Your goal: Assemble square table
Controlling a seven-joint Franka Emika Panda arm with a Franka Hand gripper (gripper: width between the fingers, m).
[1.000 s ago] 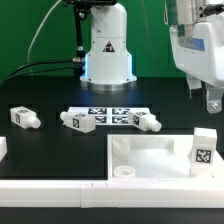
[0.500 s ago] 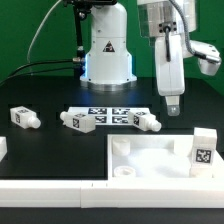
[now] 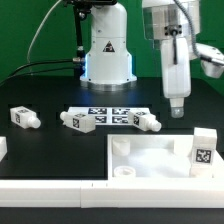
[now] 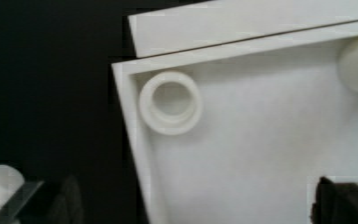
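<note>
My pincer [image 3: 177, 109] is white and grey. The square top [image 3: 150, 155] is plain white, and its round socket [image 4: 172, 104] is white too. At four o'clock in the exterior view, the upright leg [image 3: 203, 148] is white with a black-and-white square tag. The marker board [image 3: 110, 114] shows black-and-white tags on the black table [image 3: 50, 95].

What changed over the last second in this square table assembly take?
The open, empty gripper swung from the exterior view's right edge toward its left, ending above the white square plastic table top. Nothing was gripped or released. The table top, the four stubby white tagged legs and the marker board stayed put.
</note>
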